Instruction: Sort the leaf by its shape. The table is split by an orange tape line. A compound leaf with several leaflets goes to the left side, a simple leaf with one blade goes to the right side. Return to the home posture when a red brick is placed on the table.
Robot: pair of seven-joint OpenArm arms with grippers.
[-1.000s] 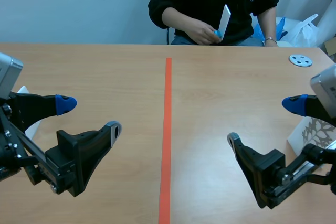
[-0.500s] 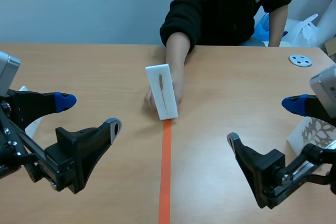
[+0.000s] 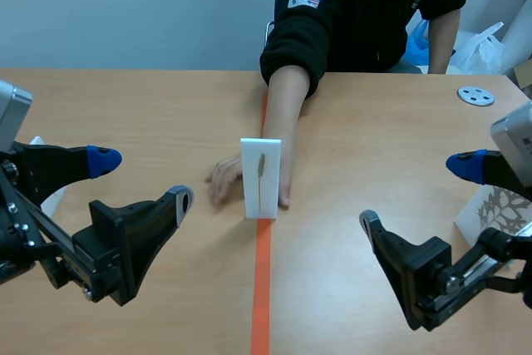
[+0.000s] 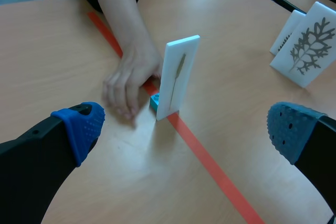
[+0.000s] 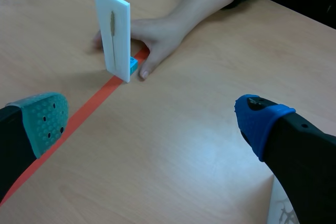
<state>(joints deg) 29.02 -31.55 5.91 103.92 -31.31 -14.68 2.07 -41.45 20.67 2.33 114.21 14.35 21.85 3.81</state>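
A white upright card (image 3: 260, 177) bearing one narrow leaf blade stands on the orange tape line (image 3: 262, 288), on a small blue base (image 4: 155, 101). A person's hand (image 3: 224, 179) rests behind it, touching it. The card also shows ahead of both grippers (image 4: 176, 83) (image 5: 112, 33). My left gripper (image 3: 143, 182) hangs open at the near left, well short of the card. My right gripper (image 3: 416, 192) hangs open at the near right, nothing between its fingers.
The person's forearm (image 3: 283, 106) lies along the far part of the tape line. A white card with a many-lobed leaf (image 4: 307, 45) stands at the right edge, another white card (image 3: 51, 197) at the left. A grey disc (image 3: 475, 96) lies far right.
The person's hand has brought the white leaf card from off the table down onto the tape line and nearer to me. Both arms have stayed still.
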